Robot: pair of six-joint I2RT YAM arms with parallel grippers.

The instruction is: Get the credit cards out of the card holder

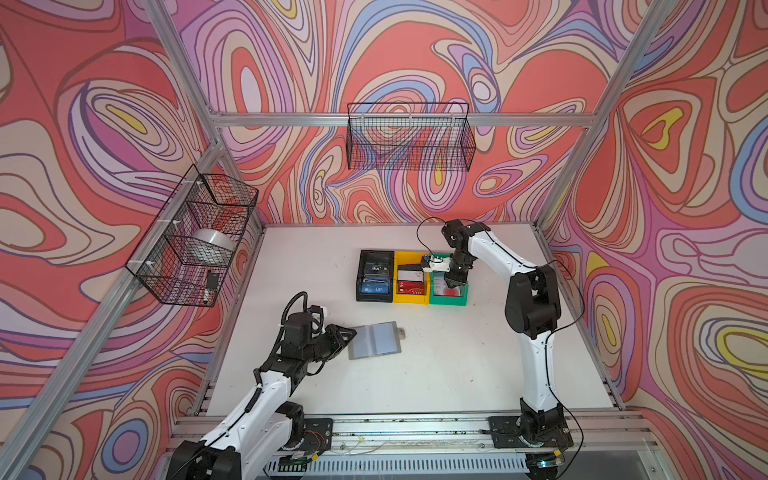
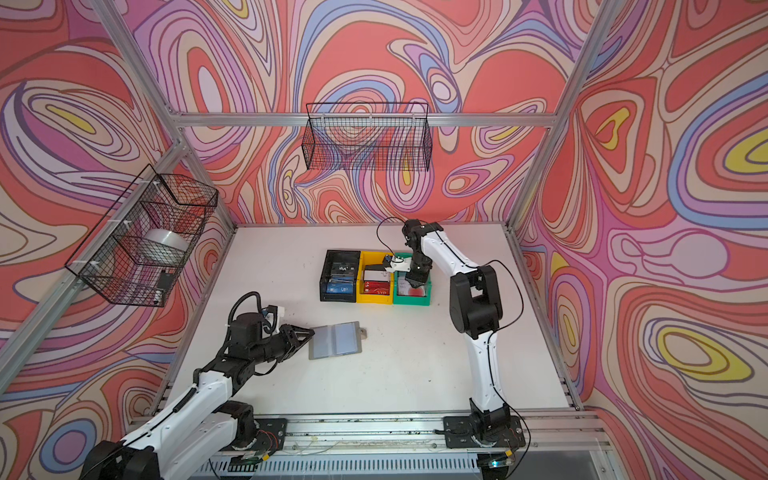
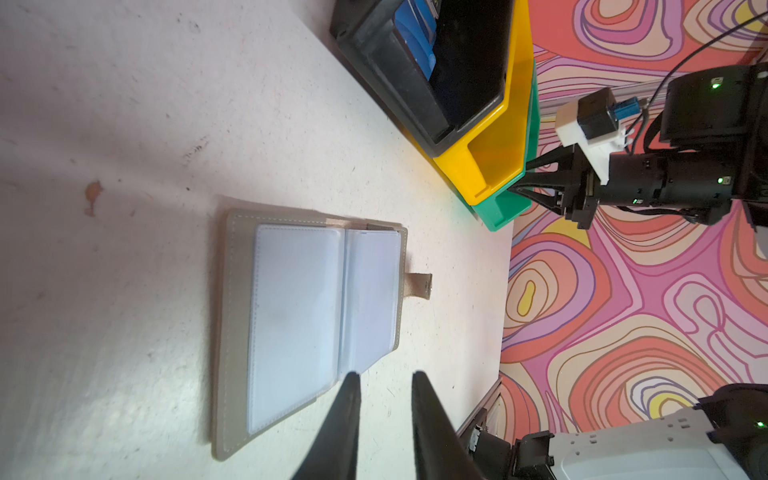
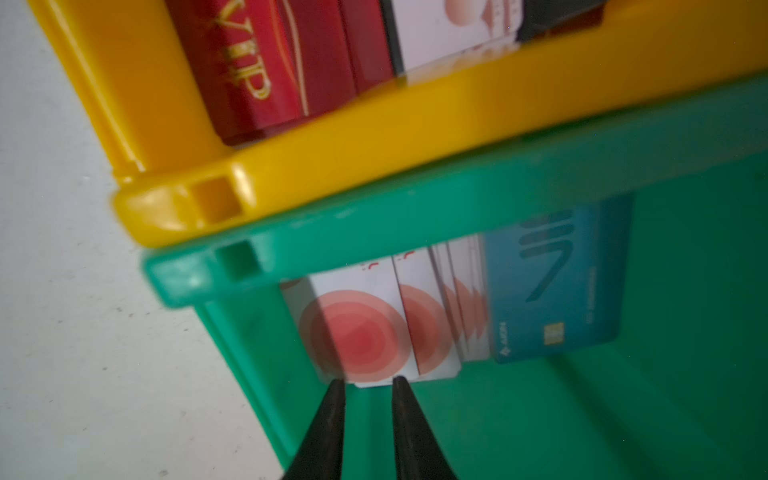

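The grey card holder point(image 1: 376, 340) point(image 3: 299, 316) lies open and flat on the table, snap tab point(image 3: 419, 286) out, and its clear sleeves look empty. My left gripper point(image 1: 354, 331) point(image 3: 386, 376) is at its left edge, open, with bare table between the fingers. My right gripper point(image 1: 451, 286) point(image 4: 368, 380) points down into the green bin point(image 4: 415, 208), open. A blurred pale credit card with red circles point(image 4: 357, 332) lies just past its tips among several like it. A blue VIP card point(image 1: 376, 286) sits in the black bin, a red VIP card point(image 4: 249, 70) in the yellow bin.
Black bin point(image 1: 361, 274), yellow bin point(image 1: 409, 300) and green bin point(image 1: 449, 302) stand side by side at mid-table. A blue chip card point(image 4: 557, 282) also lies in the green bin. Wire baskets hang on the back wall point(image 1: 409, 137) and the left wall point(image 1: 195, 237).
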